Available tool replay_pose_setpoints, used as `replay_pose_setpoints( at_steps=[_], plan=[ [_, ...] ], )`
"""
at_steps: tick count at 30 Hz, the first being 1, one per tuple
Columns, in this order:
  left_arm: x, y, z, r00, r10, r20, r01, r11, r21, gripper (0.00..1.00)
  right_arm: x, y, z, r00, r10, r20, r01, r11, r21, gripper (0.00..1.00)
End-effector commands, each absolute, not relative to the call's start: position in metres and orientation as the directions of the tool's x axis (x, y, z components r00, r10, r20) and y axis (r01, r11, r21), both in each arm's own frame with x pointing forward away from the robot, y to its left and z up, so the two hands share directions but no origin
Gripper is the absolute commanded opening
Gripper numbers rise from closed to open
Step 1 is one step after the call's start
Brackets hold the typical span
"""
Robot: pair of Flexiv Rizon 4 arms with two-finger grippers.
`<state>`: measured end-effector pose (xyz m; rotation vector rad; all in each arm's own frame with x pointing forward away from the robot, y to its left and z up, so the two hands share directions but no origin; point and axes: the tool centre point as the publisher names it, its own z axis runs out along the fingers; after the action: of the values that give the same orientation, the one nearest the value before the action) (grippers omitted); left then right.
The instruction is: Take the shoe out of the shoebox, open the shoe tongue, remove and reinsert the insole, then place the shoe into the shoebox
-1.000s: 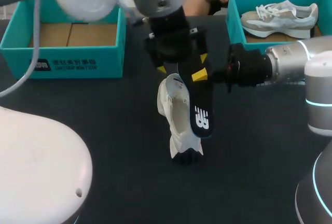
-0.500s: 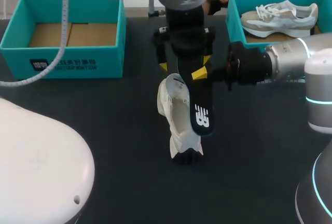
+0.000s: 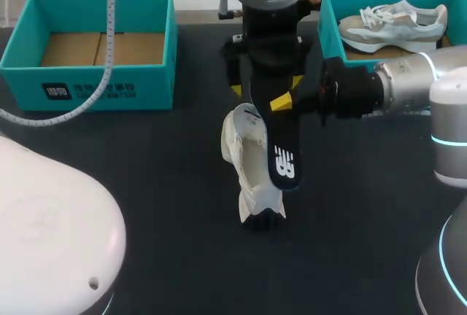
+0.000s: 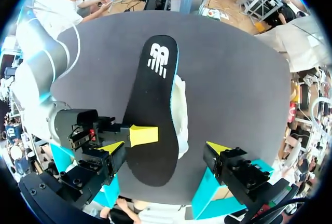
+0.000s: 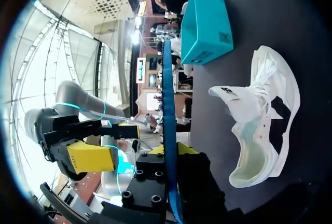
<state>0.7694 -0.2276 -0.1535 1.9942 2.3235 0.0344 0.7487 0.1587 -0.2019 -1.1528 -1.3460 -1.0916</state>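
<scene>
Over on the dark worktop (image 3: 131, 184), a white sneaker (image 3: 244, 156) lay on its side, black foam insole (image 3: 282, 151) out of it.
So the right tool (image 3: 282, 103) was clamped on one end of the insole, holding it just beside the sneaker; the left tool (image 4: 165, 148) hung above with its fingers (image 4: 228, 164) spread, gripping nothing.

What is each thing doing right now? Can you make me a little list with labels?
Shoe: white, on the dark table, out of any box
Insole: black, out of the shoe, held right beside it
Right claw: shut on the insole
Left claw: open, over the insole, not gripping
Left box: teal, no shoe inside
Right box: teal, holds another shoe
</scene>
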Motion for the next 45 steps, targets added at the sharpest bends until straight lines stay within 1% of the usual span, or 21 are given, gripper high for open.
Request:
replay_pose_setpoints(
  at_steps=[1,5,10,14,18,20,23,34,37,45],
  plan=[
    [0.773,-0.235,-0.156,-0.148,0.989,-0.03,0.987,0.149,0.066,1.0,0.749,0.16,-0.203,-0.031,0.075,0.997,0.99,0.136,0.021,0.0],
    [0.775,-0.234,-0.156,-0.14,0.989,-0.045,0.988,0.142,0.063,1.0,0.749,0.16,-0.202,-0.03,0.077,0.997,0.991,0.136,0.02,0.0],
    [0.779,-0.224,-0.149,-0.108,0.96,-0.26,0.994,0.109,-0.009,1.0,0.747,0.159,-0.204,-0.027,0.076,0.997,0.991,0.132,0.017,0.0],
    [0.784,-0.214,-0.148,-0.095,0.909,-0.406,0.995,0.1,-0.008,1.0,0.749,0.157,-0.203,-0.026,0.077,0.997,0.991,0.136,0.015,0.0],
    [0.78,-0.202,-0.142,-0.052,0.824,-0.564,0.998,0.064,0.002,1.0,0.75,0.153,-0.201,-0.024,0.083,0.996,0.991,0.136,0.012,0.0],
    [0.777,-0.199,-0.142,-0.023,0.805,-0.593,0.999,0.044,0.022,1.0,0.75,0.152,-0.201,-0.024,0.086,0.996,0.991,0.135,0.013,0.0],
    [0.773,-0.198,-0.143,-0.011,0.769,-0.639,1.0,0.024,0.013,1.0,0.75,0.15,-0.2,-0.024,0.089,0.996,0.991,0.131,0.013,0.0],
    [0.769,-0.185,-0.14,-0.016,0.629,-0.777,1.0,0.009,-0.013,1.0,0.749,0.147,-0.198,-0.022,0.095,0.995,0.992,0.125,0.01,0.0],
    [0.767,-0.182,-0.138,-0.045,0.612,-0.79,0.999,0.025,-0.039,1.0,0.749,0.147,-0.197,-0.022,0.096,0.995,0.992,0.124,0.01,0.0],
    [0.767,-0.182,-0.138,-0.045,0.612,-0.79,0.999,0.025,-0.039,1.0,0.749,0.146,-0.199,-0.023,0.093,0.995,0.991,0.133,0.011,0.0]
  ],
)
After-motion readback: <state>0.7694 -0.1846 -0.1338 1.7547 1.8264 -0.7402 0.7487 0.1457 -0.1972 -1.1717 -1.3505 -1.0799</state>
